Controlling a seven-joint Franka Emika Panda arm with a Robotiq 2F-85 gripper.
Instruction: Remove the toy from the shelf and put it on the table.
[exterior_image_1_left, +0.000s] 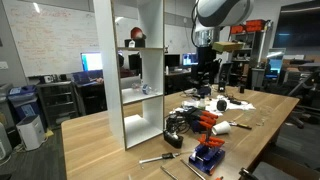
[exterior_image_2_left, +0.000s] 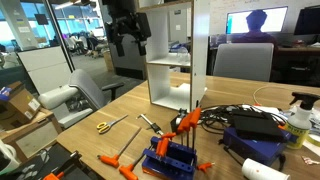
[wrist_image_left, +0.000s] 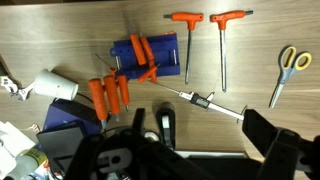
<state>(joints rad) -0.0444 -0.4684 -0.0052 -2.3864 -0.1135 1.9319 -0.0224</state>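
Gripper (exterior_image_2_left: 130, 48) hangs wide, empty, in open air beside the shelf (exterior_image_2_left: 170, 60), toy (exterior_image_1_left: 134, 36) on its upper level, cluttered table (exterior_image_1_left: 100, 140) below.

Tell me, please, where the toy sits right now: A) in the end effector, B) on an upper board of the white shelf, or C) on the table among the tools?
B: in an exterior view the toy rests on an upper board of the white shelf, while the end effector hangs open and apart from it.
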